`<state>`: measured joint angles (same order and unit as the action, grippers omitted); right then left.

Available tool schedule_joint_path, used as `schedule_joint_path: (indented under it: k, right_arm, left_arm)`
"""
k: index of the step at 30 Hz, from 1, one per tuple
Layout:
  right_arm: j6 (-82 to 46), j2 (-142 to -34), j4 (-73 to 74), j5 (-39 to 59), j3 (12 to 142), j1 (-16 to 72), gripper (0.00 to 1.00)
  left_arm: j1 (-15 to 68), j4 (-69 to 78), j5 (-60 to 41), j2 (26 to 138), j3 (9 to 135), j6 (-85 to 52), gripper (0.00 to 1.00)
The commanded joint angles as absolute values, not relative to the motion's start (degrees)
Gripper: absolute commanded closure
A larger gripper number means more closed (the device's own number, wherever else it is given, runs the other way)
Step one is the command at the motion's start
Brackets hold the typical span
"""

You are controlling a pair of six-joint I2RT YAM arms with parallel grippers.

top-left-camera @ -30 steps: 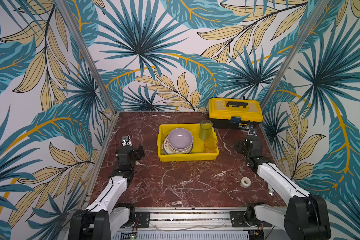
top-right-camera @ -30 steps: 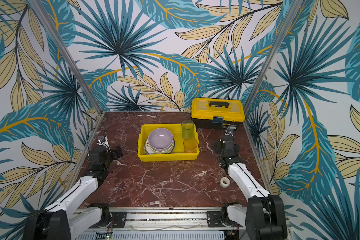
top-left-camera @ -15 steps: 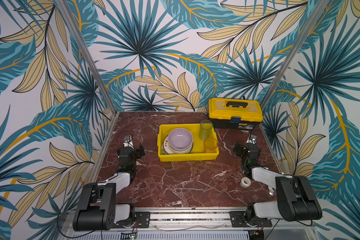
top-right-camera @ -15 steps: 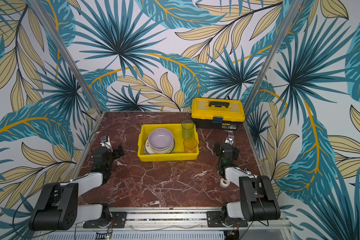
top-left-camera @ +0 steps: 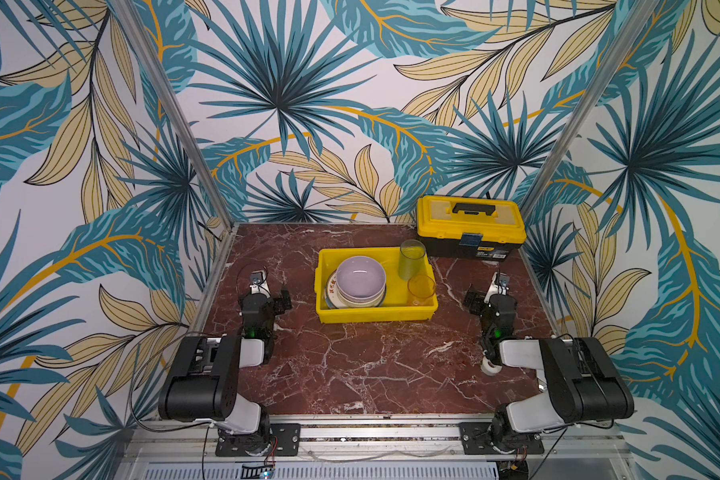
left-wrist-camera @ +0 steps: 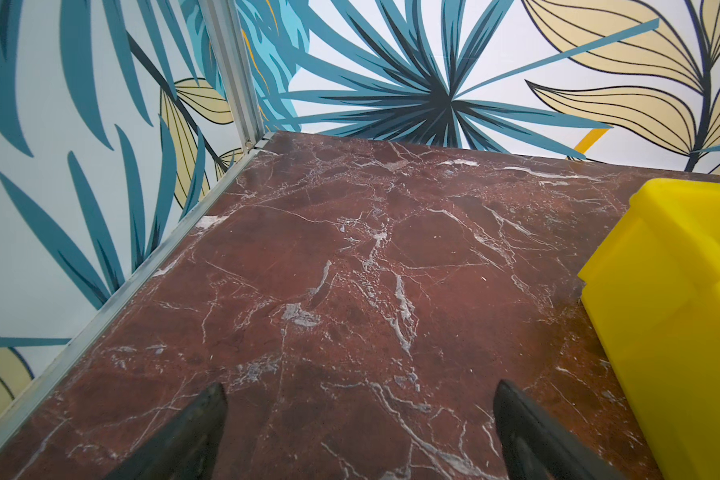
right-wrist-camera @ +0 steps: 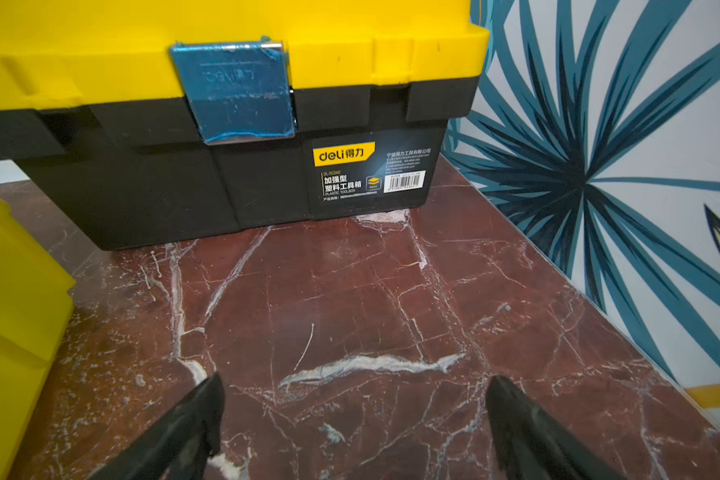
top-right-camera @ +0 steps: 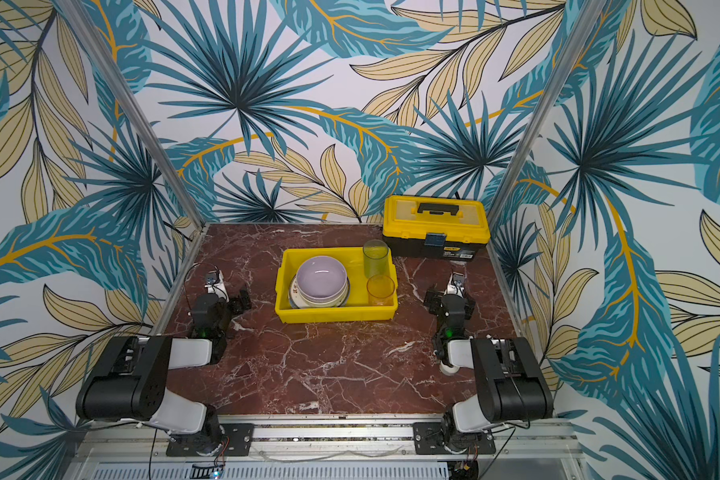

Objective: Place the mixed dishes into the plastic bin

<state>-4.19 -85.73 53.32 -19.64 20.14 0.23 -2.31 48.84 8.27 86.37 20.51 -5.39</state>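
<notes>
On the toolbox (right-wrist-camera: 163, 199), "deli PLASTIC TOOLBOX" shows; left pincer (left-wrist-camera: 360, 386) and right pincer (right-wrist-camera: 355, 379) gape

Bin (top-left-camera: 375, 313): middle of surface (top-left-camera: 350, 365); bowl (top-left-camera: 360, 276) on plates (top-left-camera: 330, 291) inside, left part; two tumblers (top-left-camera: 411, 261) inside, right part, one behind the other; toolbox (top-left-camera: 470, 226) behind bin, rightward.

The left arm (top-left-camera: 208, 365) and right arm (top-left-camera: 578, 374) have boxy black joints (top-left-camera: 192, 392) and white links (top-left-camera: 251, 353), bolted to black base plates (top-left-camera: 285, 436). The left gripper (left-wrist-camera: 360, 386) and right gripper (right-wrist-camera: 355, 379) carry tapered black fingers (left-wrist-camera: 192, 432).
</notes>
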Motion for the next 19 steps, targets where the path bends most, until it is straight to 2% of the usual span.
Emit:
schedule_joint_path:
  k: [1,19]
  right_arm:
    - [-3.54,-86.0,56.0,-19.07,19.58,0.0,0.0]
    - [-3.13,-86.22,55.84,-18.98,19.78,0.0,0.0]
  left_arm:
    - [-2.61,49.41,7.65,86.4,21.71,-5.49,0.0]
    - [-2.63,49.4,7.68,86.36,21.71,-5.41,0.01]
